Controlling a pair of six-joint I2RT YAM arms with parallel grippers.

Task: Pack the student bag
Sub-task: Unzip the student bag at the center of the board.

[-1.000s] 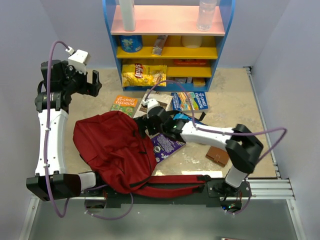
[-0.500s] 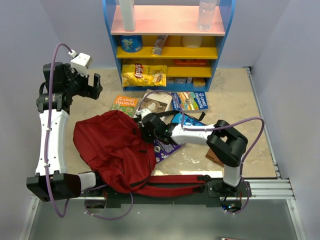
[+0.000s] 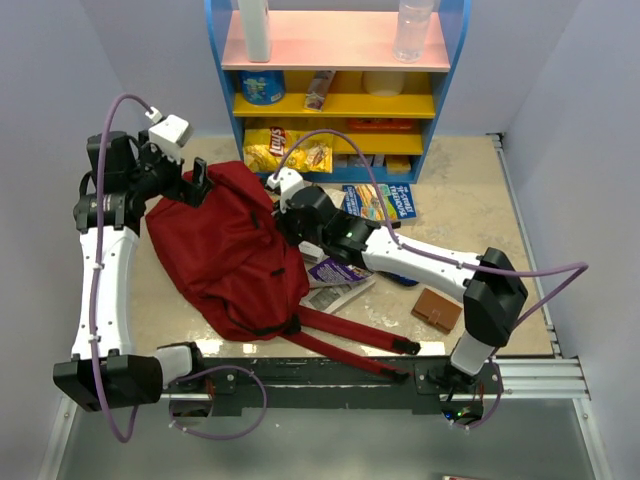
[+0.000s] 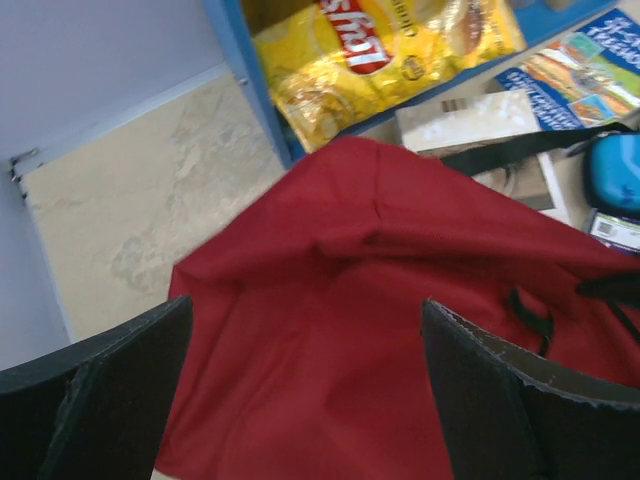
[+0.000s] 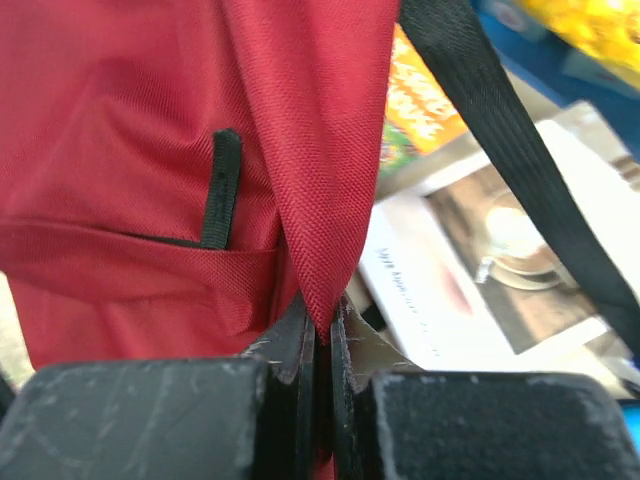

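I'm seeing the student bag point(image 3: 235, 250) lying left of table centre, straps trailing toward 5 o'clock, and my right gripper point(image 5: 322, 330) is sitting at its 2 o'clock corner with the jaws pressing together on a fold of the red fabric. That arm is stretching low from its base toward 11 o'clock over the books point(image 3: 378, 202). My left gripper point(image 4: 300, 400) is hanging spread wide just above the bag's 11 o'clock end, its arm arching along the 9 o'clock side.
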